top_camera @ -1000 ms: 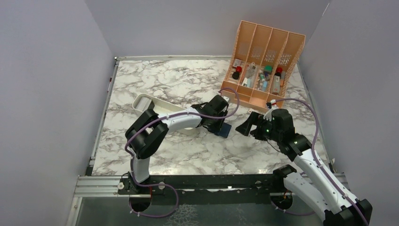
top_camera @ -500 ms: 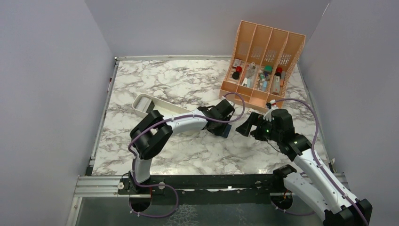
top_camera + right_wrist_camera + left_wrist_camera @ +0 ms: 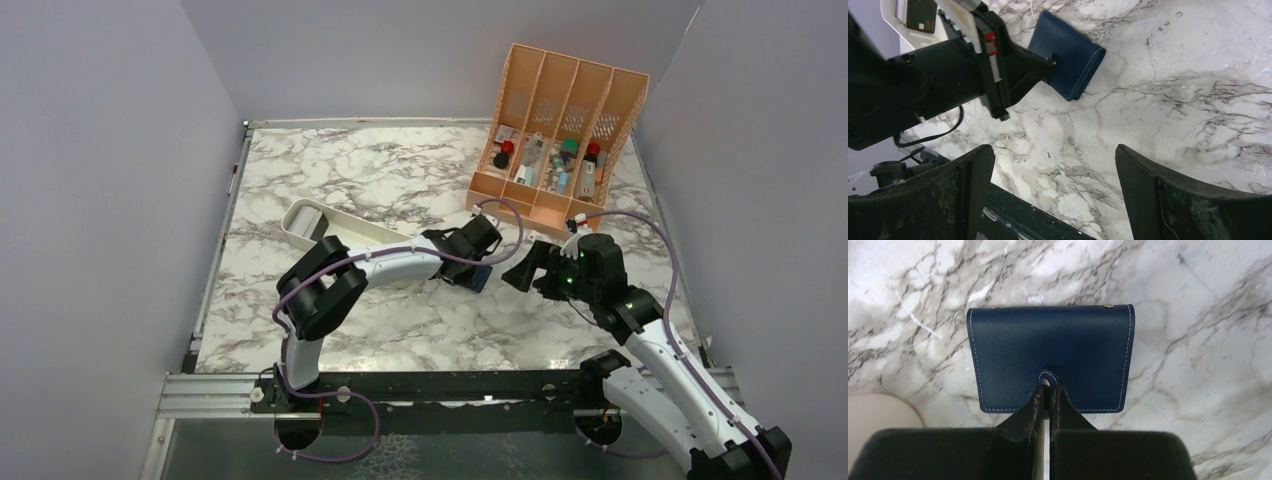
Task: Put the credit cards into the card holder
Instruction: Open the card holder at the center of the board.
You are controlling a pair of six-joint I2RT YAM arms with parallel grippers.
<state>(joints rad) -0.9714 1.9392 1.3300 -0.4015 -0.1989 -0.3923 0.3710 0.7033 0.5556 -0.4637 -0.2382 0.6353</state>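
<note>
Little of the task is judged to be done. At the left, a dark card is seen lying in the white tray, not yet moved. The left gripper is clenched. Its fingertips are pinched together at the snap tab of the navy card holder, and the tab appears to be gripped between them. The card holder is found flat on the marble table, folded shut, near the tray's right end, with no card seen in it. To its right, the right gripper is held above the table, jaws spread wide and nothing between them. As judged, the holder has yet to be opened, and the cards have yet to be carried across and slid into its pockets.

Counted, left to right:
- one tray
- one card made out with certainty; whether more lie in the tray cannot be told
- one card holder
- two grippers
- one orange file organizer of four slots at the far right
</note>
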